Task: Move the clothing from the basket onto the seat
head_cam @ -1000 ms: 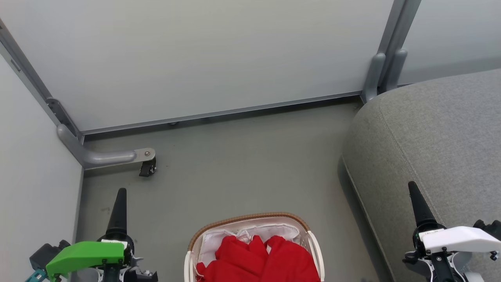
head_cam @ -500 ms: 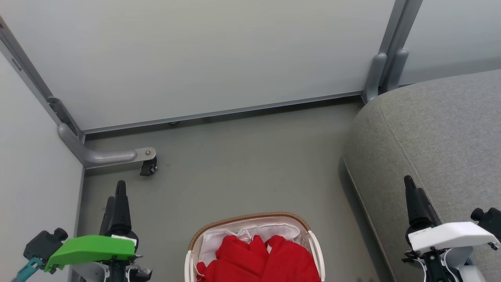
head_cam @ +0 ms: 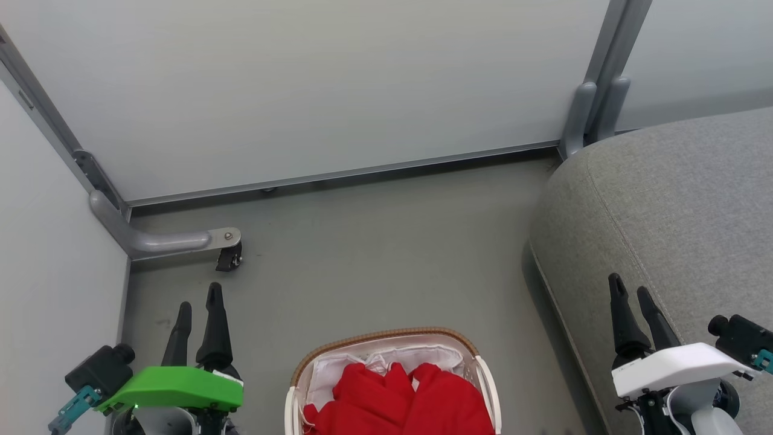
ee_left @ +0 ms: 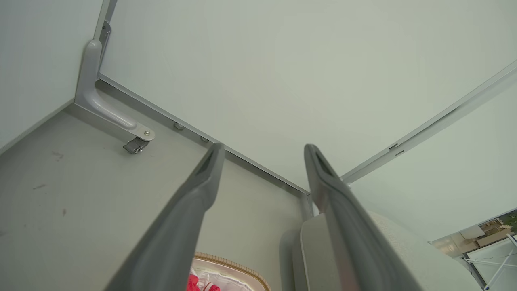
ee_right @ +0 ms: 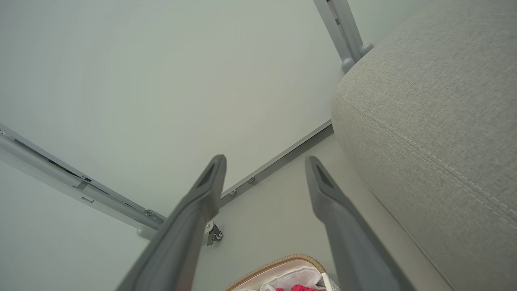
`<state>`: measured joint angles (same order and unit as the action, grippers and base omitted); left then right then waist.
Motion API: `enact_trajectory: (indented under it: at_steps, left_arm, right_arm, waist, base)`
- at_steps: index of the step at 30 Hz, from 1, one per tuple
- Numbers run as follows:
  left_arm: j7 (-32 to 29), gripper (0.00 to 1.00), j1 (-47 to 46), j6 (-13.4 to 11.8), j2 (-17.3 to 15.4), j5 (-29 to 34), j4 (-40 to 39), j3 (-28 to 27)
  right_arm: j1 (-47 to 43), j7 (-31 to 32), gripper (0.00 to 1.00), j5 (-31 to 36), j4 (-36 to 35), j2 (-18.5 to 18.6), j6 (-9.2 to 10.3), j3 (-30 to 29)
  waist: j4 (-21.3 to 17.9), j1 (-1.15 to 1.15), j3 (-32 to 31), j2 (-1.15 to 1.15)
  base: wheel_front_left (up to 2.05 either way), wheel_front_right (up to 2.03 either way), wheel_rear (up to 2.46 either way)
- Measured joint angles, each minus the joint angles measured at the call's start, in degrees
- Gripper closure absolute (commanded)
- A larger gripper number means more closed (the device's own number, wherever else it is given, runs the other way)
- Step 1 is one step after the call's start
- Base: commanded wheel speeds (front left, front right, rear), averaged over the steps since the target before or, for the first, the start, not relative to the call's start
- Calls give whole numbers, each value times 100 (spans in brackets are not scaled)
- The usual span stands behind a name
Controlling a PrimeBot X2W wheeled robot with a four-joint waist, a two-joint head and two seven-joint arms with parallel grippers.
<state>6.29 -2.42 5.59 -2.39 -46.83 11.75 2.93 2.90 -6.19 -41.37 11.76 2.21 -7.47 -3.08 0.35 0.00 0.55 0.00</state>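
Beside the seat (head_cam: 676, 199), the clothing (head_cam: 398, 399) stays in the basket (head_cam: 386, 333). The left gripper (head_cam: 199, 296) and right gripper (head_cam: 628, 284) have swivelled, fingers wide and empty.

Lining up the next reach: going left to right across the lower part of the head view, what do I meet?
left gripper, open → basket, holding the clothing → right gripper, open, in front of the seat
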Motion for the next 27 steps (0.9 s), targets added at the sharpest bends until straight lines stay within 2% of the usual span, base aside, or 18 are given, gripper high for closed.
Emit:
enact_trajectory:
  at_steps: [8, 27]
  left_arm:
    - [135, 0, 73, -58, -2, 553, 112, 40]
    - [396, 0, 136, -90, -9, 1537, 347, 235]
  right_arm:
    - [-1, -141, 0, 871, 38, 10, 0, 175]
    - [-25, -403, 0, 2124, 159, 24, -1, 229]
  waist:
    - [-6, 0, 10, 0]
    - [37, 0, 17, 0]
  base:
    - [0, 0, 0]
    - [0, 0, 0]
